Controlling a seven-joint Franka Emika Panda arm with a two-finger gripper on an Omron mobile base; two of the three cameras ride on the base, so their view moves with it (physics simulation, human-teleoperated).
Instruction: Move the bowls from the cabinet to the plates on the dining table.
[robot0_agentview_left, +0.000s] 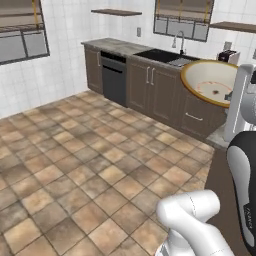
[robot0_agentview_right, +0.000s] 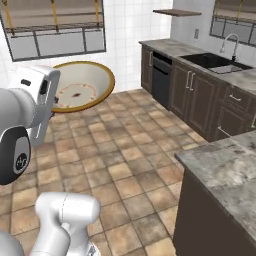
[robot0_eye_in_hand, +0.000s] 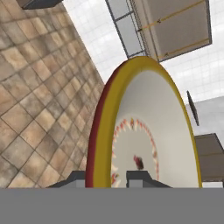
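- The hand (robot0_eye_in_hand: 106, 177) was closed on the rim of the shallow bowl (robot0_agentview_left: 210, 82), held tilted in the air above the tiled floor (robot0_agentview_left: 75, 155), well apart from the dark cabinets (robot0_agentview_left: 150, 87).
- The right base view showed the mottled stone surface (robot0_agentview_right: 225, 170); the left one showed the sink (robot0_agentview_left: 162, 55).
- The bowl had a yellow-brown rim and a cream inside with red marks.

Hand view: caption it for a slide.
Tool grips the tan bowl by its rim, held on edge above the tiled floor.
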